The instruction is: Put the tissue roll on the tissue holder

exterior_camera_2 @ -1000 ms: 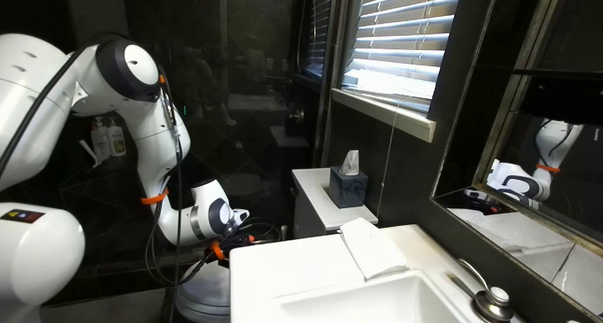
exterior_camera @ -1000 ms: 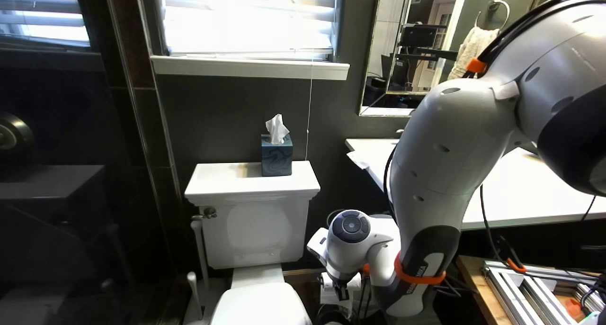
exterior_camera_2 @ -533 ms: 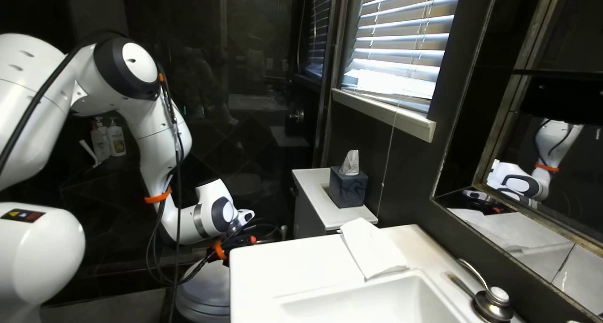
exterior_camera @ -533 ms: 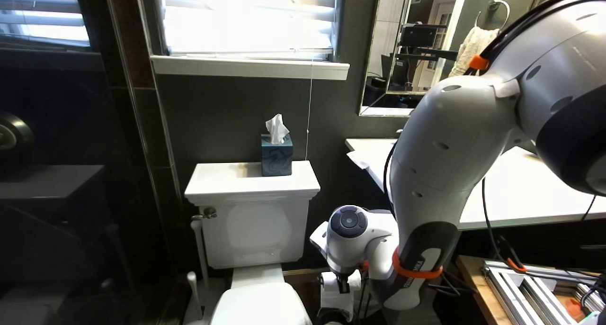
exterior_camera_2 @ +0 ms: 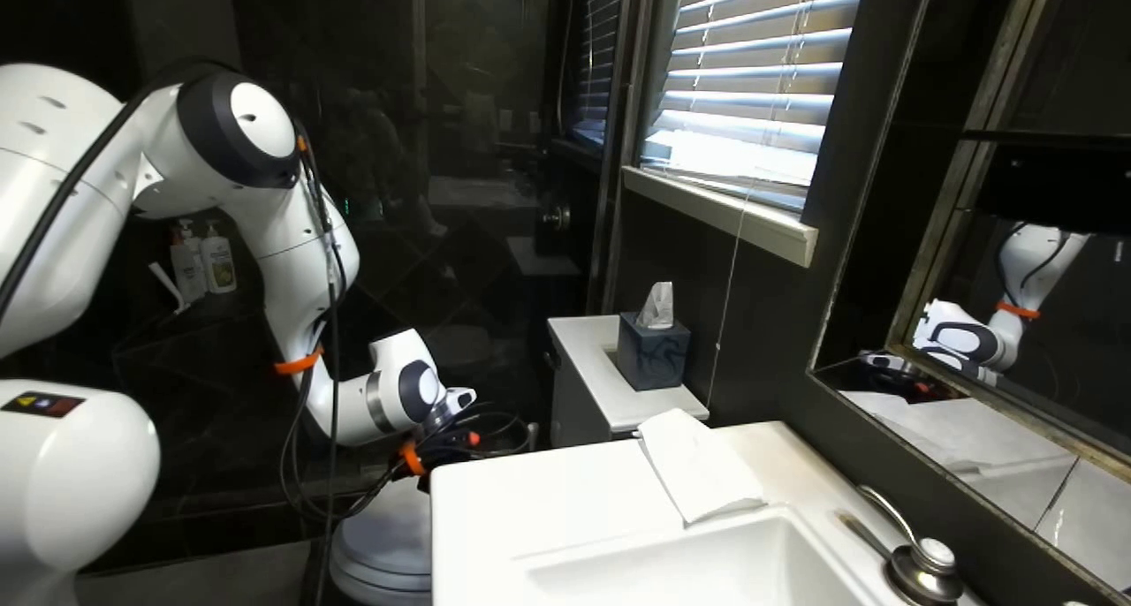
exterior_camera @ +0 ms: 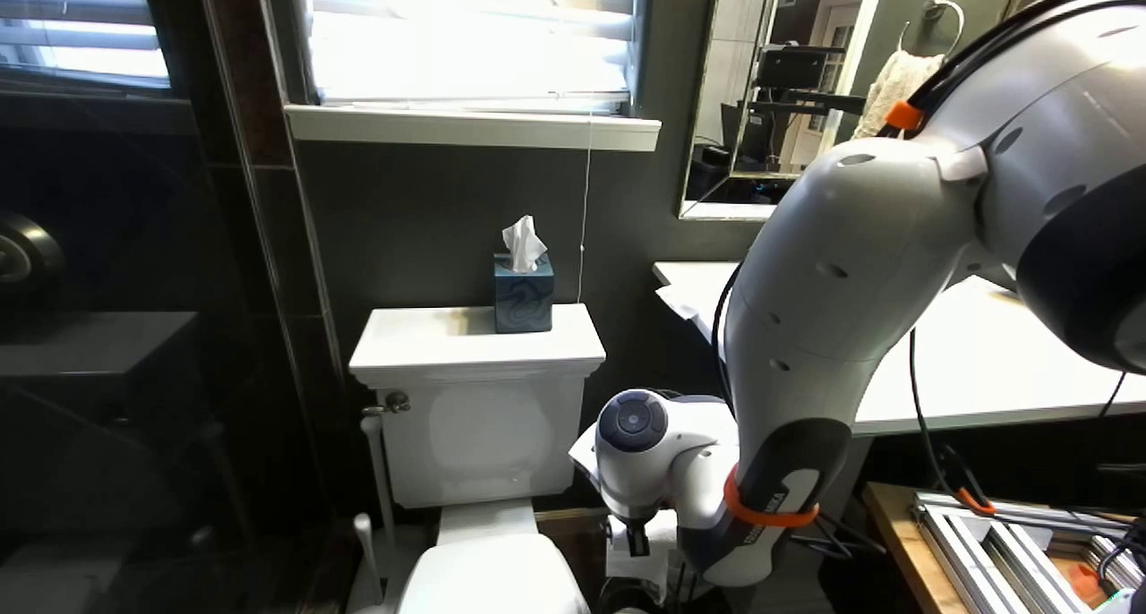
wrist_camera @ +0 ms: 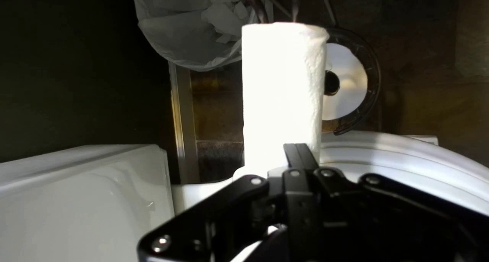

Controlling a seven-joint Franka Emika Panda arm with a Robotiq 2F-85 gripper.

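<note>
In an exterior view, the toilet (exterior_camera: 492,574) stands at lower centre, its tank (exterior_camera: 479,444) behind it, the box (exterior_camera: 524,305) on the tank's right half, the window (exterior_camera: 466,59) above. The mirror (exterior_camera: 743,59) is at upper right; below it the table (exterior_camera: 994,354) lies behind the arm (exterior_camera: 833,265). In an exterior view, paper (exterior_camera_2: 698,460) lies on the table near the sink (exterior_camera_2: 689,571), the tap (exterior_camera_2: 923,566) at lower right. In the wrist view, the roll (wrist_camera: 280,90) runs down the centre, the claw (wrist_camera: 300,151) in front of its lower end; a disc (wrist_camera: 350,78) shows partly behind the roll, at right, the bag (wrist_camera: 179,29) at top, left of the roll.
</note>
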